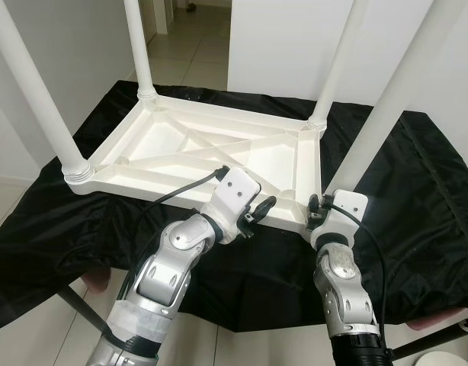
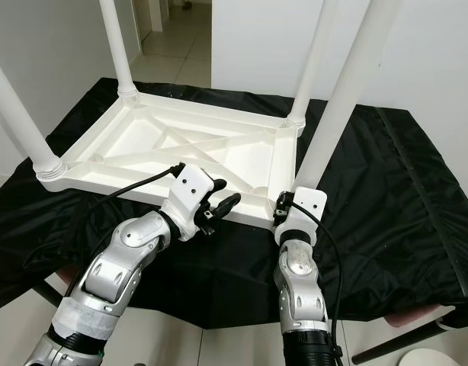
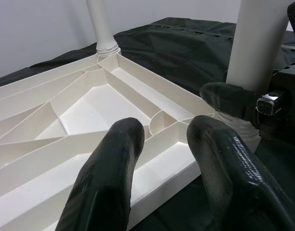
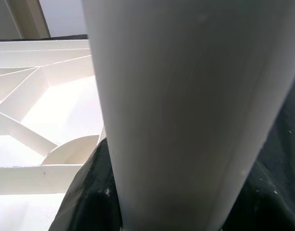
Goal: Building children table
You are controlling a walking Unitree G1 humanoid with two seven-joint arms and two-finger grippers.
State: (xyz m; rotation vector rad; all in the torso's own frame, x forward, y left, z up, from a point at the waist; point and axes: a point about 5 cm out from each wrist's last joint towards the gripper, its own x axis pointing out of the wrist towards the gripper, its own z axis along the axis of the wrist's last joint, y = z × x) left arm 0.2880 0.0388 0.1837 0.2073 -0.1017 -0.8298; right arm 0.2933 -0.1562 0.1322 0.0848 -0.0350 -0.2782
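Head views, table: the white plastic tabletop [image 1: 196,149] lies upside down on a black cloth [image 1: 417,198], ribbed underside up, with four white legs standing in its corners.
Head views, right claw: the right gripper [image 1: 319,210] is at the base of the near right leg [image 1: 371,114], where the leg meets its corner socket, fingers on either side of it.
Head views, left claw: the left gripper [image 1: 258,212] is at the near long edge of the tabletop, just beside the same corner, fingers slightly apart and gripping nothing.
Left wrist view: its two black fingers [image 3: 109,178] stand apart over the near rim of the tabletop [image 3: 66,120]; the near right leg [image 3: 258,43] rises just beyond, with a finger of the right gripper against its foot.
Right wrist view: the leg [image 4: 186,106] is pressed close between dark fingers [image 4: 92,192], so the claw looks clamped on it.
Step in hand, as judged: seating this last leg in its socket.
Doing it well: keep the leg upright and in line with the socket, press or turn evenly, and let the left claw steady the rim so the tabletop does not slide on the cloth.
Risk: a tilted leg may jam or sit loose.
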